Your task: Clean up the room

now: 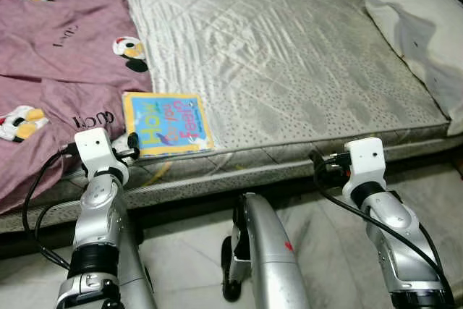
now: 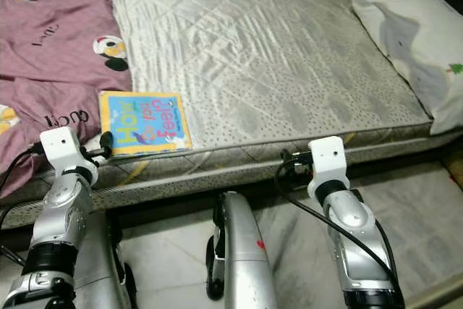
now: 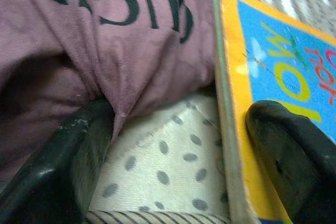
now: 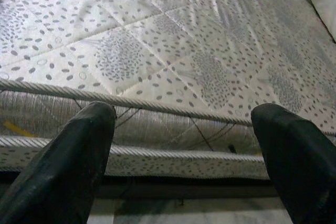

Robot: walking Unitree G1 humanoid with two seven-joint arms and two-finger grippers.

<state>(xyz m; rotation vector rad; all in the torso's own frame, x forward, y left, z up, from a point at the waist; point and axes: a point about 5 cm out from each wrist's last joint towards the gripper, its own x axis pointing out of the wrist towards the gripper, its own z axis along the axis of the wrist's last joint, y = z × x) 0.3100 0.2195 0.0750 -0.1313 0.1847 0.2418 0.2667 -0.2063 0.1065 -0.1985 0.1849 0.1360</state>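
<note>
**Black fingers spread at the mattress edge**

Black and wide apart, the left tool (image 3: 173, 145) sits at the near edge of the mattress (image 1: 289, 56); one finger (image 3: 79, 156) presses the mauve blanket (image 1: 51, 56), the other (image 3: 294, 156) lies on the bright picture book (image 1: 166, 122), holding nothing; the right tool (image 4: 184, 150) gapes equally wide before the mattress side, apart from it; a white pillow (image 1: 423, 30) is cut off at the far right; the book's title is hard to read.

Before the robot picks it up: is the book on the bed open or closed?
Closed: the book lies flat on the mattress, showing only its cover.
</note>
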